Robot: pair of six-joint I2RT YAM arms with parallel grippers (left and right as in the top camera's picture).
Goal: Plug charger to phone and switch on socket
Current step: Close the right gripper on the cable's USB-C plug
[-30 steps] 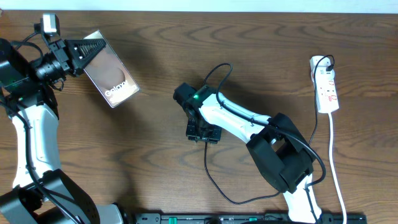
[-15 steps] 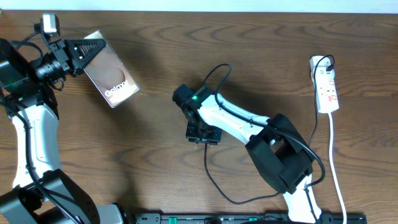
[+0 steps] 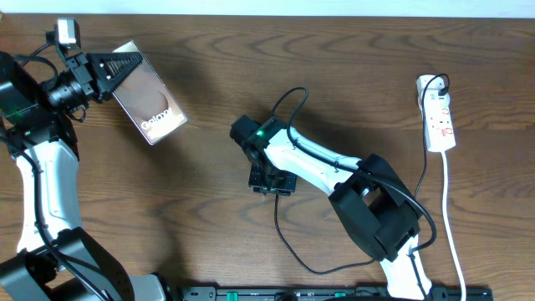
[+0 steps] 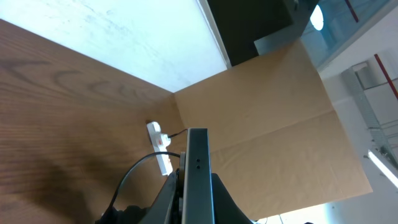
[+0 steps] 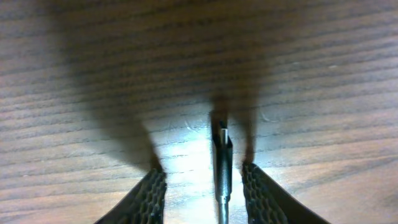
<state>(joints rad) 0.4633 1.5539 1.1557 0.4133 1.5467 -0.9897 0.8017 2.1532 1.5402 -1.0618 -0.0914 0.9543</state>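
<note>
My left fingers [image 3: 115, 63] clamp the phone [image 3: 152, 107] near the far-left corner. Centre of the desk [image 3: 192, 217], my right fingers [image 5: 151, 198] stand apart, straddling the charger [image 5: 222, 158] tip. Light, floppy cable; I'd pinch the stiff plug body behind the metal.

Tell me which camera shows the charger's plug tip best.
Right wrist: the plug tip sits sharp between the open fingers. Overhead shows only the charger's cable, tip hidden under the right arm. Left wrist misses it.
</note>
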